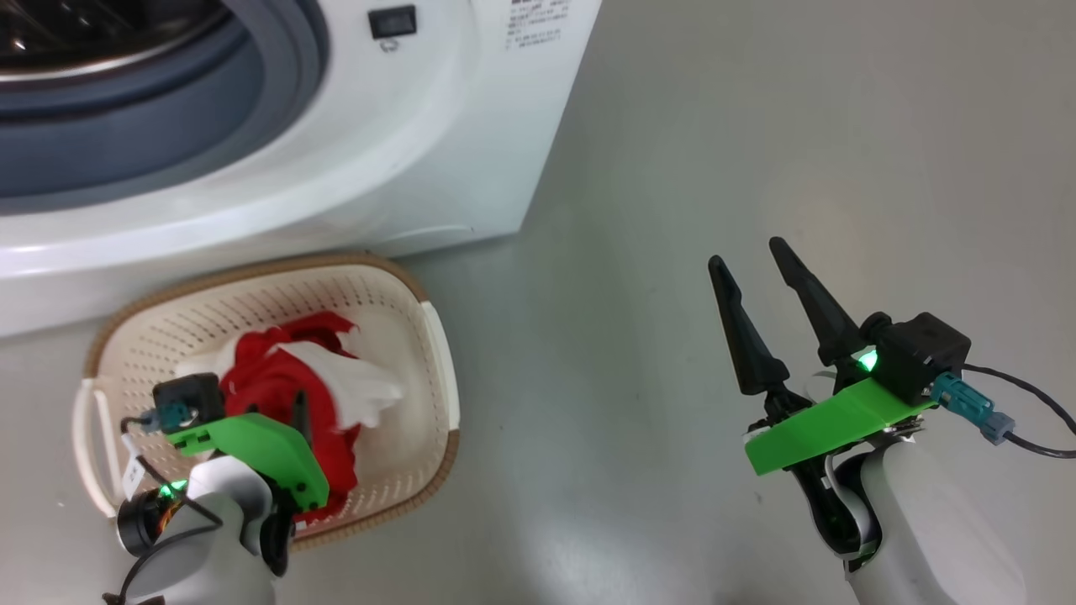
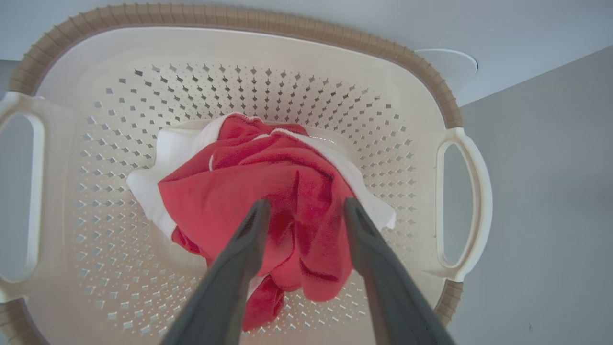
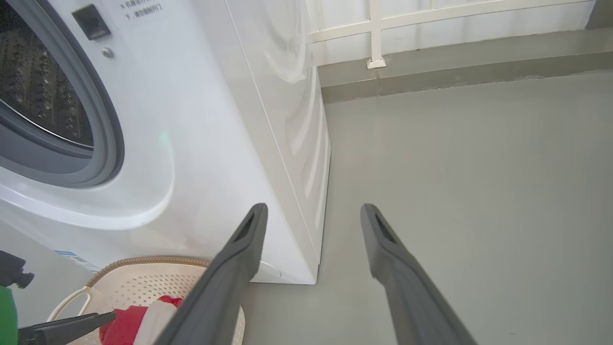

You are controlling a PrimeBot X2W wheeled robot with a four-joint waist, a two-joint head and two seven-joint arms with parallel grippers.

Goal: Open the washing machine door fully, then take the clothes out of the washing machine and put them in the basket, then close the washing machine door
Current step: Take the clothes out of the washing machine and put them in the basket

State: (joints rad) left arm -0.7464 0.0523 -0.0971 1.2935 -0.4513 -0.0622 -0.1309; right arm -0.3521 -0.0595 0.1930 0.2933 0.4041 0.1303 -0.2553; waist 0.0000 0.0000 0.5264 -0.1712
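Note:
The cream basket (image 1: 252, 273) stands on the floor in front of the white washing machine (image 1: 437, 151). Red and white clothes (image 1: 286, 370) lie heaped inside it. My left gripper (image 1: 307, 420) points down into the basket. In the left wrist view its fingers stand apart (image 2: 305, 203), with a fold of the red clothes (image 2: 249, 177) bulging between them above the perforated basket (image 2: 239, 14). My right gripper (image 1: 746, 254) hangs open over bare floor to the right, with nothing between its fingers (image 3: 313, 207). The machine's grey rubber ring (image 1: 168, 126) is uncovered. The washing machine door is out of view.
Grey floor (image 1: 672, 168) stretches to the right of the machine and the basket. In the right wrist view a wall base with a white frame (image 3: 378, 33) runs behind the machine (image 3: 191, 120). The basket (image 3: 143, 261) and clothes (image 3: 129, 321) show at lower left there.

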